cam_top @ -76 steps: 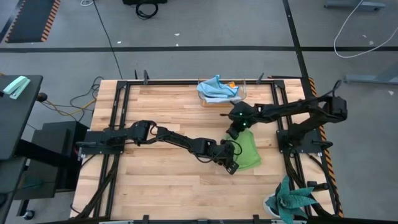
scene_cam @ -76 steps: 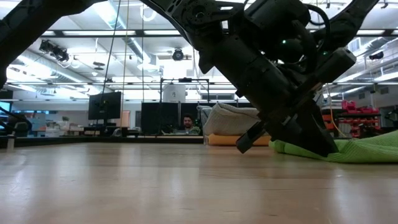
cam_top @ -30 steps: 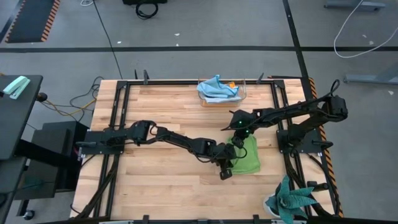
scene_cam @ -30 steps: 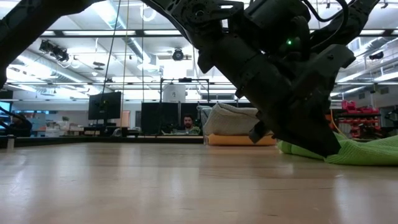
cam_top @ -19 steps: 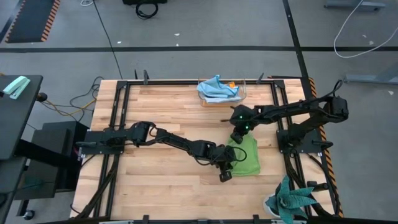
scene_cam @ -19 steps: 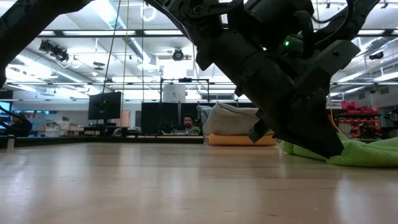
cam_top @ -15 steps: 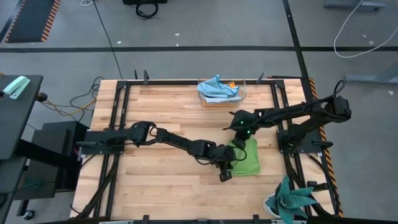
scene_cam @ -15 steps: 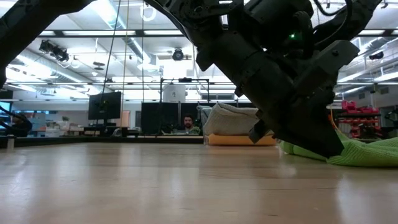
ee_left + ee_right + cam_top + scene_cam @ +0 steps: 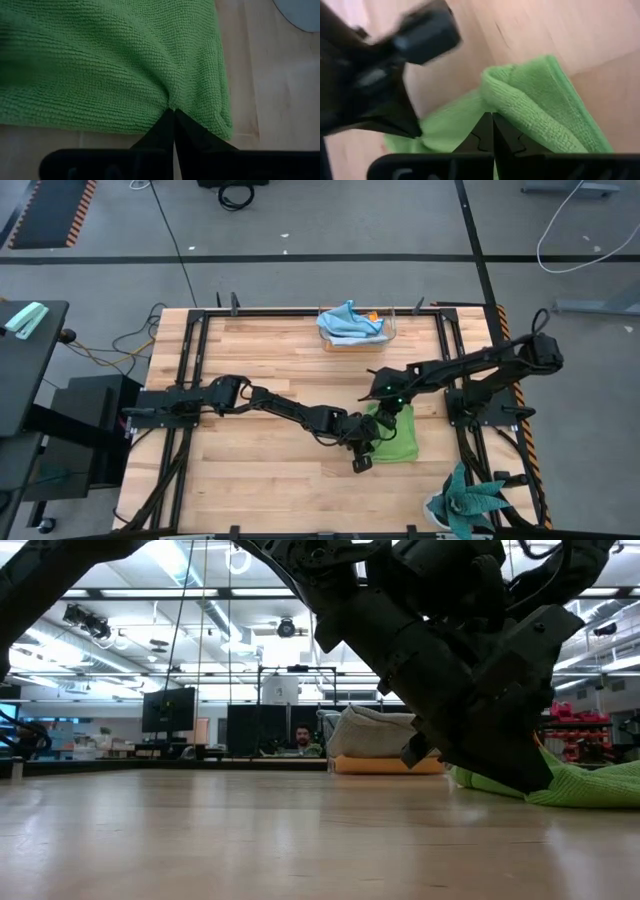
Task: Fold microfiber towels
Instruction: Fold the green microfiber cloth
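One lime green microfiber towel (image 9: 398, 436) lies bunched on the wooden table, right of the middle. My left gripper (image 9: 369, 443) sits at the towel's left near side, shut on it; the low view shows it slanting down to the cloth (image 9: 590, 785). My right gripper (image 9: 385, 412) is over the towel's far left part, shut but empty. A light blue towel (image 9: 348, 320) and a bit of orange cloth (image 9: 371, 315) lie in a clear box at the far edge. My left gripper pinches the green towel's edge (image 9: 172, 104) between its two shut fingers, close to a corner. The fingers slant down at it from the table's left. The cloth puckers at the pinch and otherwise lies on the table. My right gripper is shut on nothing just over a rolled-over fold of the green towel (image 9: 495, 102), slanting down from the far right. The fold stands raised above the wood, with the cloth behind it trailing down to the table. How many layers it holds, I cannot tell.
The clear box (image 9: 390, 332) stands at the table's far edge. A teal spiky plant (image 9: 470, 500) is at the near right corner. Bare wood (image 9: 260, 470) spreads over the table's left and near parts. A person sits in the room far behind the table (image 9: 300, 738).
My right gripper has moved a little toward the table's near edge, shut and empty over the green towel's fold. My left gripper has stayed put on the towel's edge.
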Tool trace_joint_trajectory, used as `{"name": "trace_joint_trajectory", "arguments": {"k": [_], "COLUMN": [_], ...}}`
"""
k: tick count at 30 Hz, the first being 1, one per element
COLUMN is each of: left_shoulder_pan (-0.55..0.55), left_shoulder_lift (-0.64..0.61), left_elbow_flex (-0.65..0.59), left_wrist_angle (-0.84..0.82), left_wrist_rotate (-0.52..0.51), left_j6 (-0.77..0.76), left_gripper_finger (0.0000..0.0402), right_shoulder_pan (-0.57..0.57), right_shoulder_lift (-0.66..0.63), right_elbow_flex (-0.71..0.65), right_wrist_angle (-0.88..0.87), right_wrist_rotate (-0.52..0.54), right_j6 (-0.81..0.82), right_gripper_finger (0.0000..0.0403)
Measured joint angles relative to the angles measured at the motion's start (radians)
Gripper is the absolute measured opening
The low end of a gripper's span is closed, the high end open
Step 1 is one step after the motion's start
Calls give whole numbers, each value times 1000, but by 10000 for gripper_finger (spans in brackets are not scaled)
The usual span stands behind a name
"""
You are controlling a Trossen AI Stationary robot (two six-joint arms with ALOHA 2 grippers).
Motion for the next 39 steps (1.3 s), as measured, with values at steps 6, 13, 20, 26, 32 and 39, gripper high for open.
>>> {"name": "trace_joint_trajectory", "arguments": {"k": [6,13,20,26,32,39], "left_shoulder_pan": [0,-1,-1,-3,-10,-21], "left_shoulder_lift": [0,0,0,0,0,0], "left_elbow_flex": [-1,-1,0,-1,-1,0], "left_wrist_angle": [1,0,1,3,4,3], "left_wrist_rotate": [-9,-15,-9,-9,-14,-19], "left_j6": [10,-11,-5,-7,-8,-3], "left_gripper_finger": [6,5,8,9,5,5], "right_shoulder_pan": [-3,-56,-107,-115,-115,-130], "right_shoulder_lift": [73,89,101,125,179,206], "right_elbow_flex": [0,-2,1,0,0,0], "right_wrist_angle": [14,77,131,140,207,279], "right_wrist_rotate": [0,9,11,3,-12,-18], "right_j6": [-23,-34,-28,-31,-10,29], "right_gripper_finger": [0,0,0,0,0,0]}}
